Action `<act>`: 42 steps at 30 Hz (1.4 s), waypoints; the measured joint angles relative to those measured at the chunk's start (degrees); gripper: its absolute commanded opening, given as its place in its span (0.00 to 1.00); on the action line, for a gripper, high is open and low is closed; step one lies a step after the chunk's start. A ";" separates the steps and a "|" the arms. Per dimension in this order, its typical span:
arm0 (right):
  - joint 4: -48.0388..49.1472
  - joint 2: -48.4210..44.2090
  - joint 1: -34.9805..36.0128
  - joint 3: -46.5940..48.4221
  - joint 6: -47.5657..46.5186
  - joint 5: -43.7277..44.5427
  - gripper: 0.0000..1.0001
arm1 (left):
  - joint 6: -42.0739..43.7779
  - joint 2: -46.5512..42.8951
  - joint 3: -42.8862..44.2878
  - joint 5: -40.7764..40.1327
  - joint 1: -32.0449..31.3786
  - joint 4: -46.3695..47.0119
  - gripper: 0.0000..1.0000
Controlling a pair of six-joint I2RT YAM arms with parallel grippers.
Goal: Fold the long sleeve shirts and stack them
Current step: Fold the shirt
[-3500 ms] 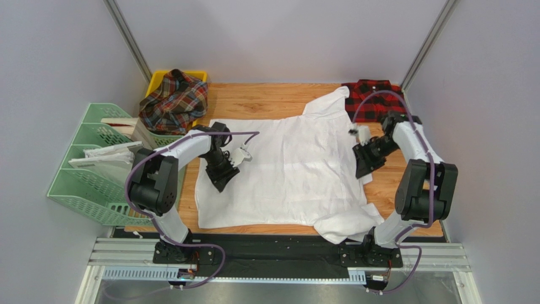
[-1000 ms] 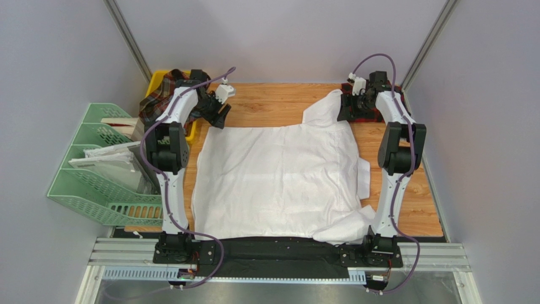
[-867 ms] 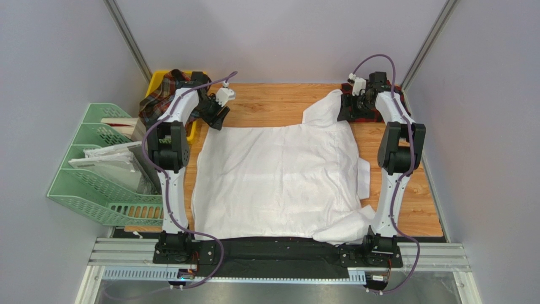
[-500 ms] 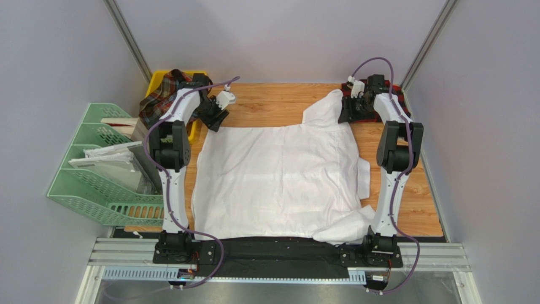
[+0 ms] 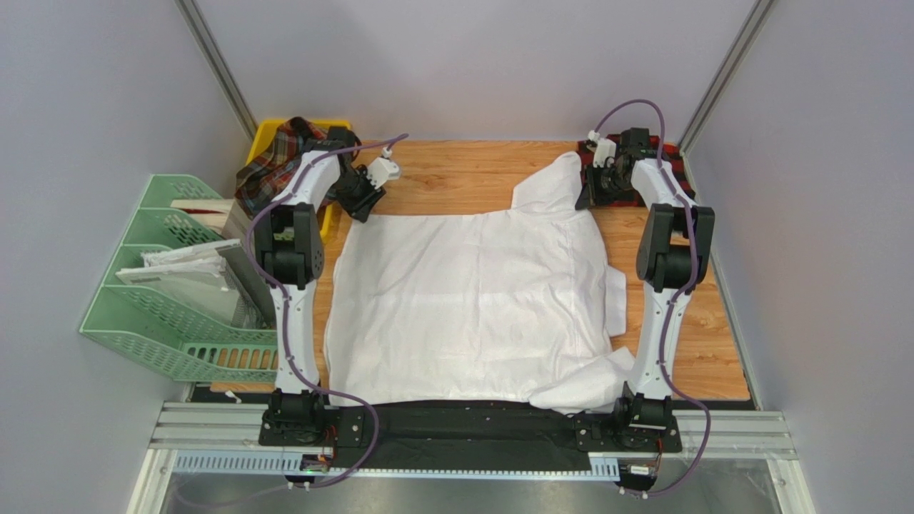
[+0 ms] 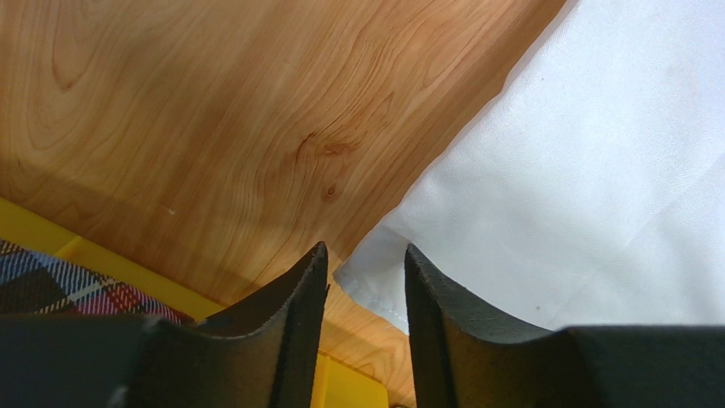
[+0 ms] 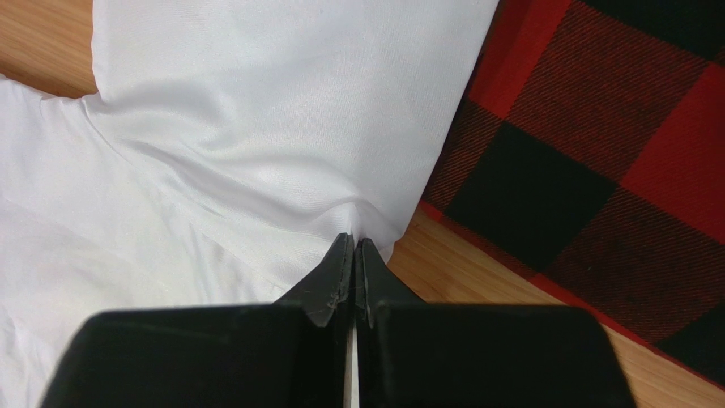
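Note:
A large white long sleeve shirt [image 5: 472, 300] lies spread flat over most of the wooden table [image 5: 461, 166]. My left gripper [image 5: 360, 205] is at its far left corner. In the left wrist view the jaws [image 6: 366, 251] stand apart, with the shirt's corner [image 6: 379, 276] lying between them, not pinched. My right gripper [image 5: 589, 198] is at the far right of the shirt, shut on a fold of white cloth [image 7: 353, 240]. The red-and-black checked shirt [image 7: 613, 144] lies right beside that fold, at the table's far right corner [image 5: 672, 152]. The tartan shirt [image 5: 281, 161] sits bunched in a yellow bin [image 5: 266, 131].
Green plastic file racks [image 5: 161, 278] holding paper sheets [image 5: 188, 262] stand left of the table. The yellow bin's rim [image 6: 119, 268] lies close beside my left fingers. Grey walls enclose the table on three sides, and one white sleeve hangs over the near right edge [image 5: 585, 386].
Both arms moved from the middle of the shirt to its far corners. In the last second the right jaws closed on the white cloth and the left jaws narrowed around the corner.

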 measured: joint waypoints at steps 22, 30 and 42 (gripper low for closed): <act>0.90 -1.11 -0.02 3.82 -0.55 0.31 0.00 | 1.53 -2.05 1.16 5.16 0.79 0.37 0.00; 0.63 -10.56 -0.37 -2.27 -4.22 -0.94 0.00 | 4.96 -16.33 -10.82 7.15 0.98 3.13 0.00; -3.34 -21.35 -2.29 -16.11 -12.22 -4.26 0.00 | 11.52 -32.06 -30.25 10.16 2.05 4.31 0.00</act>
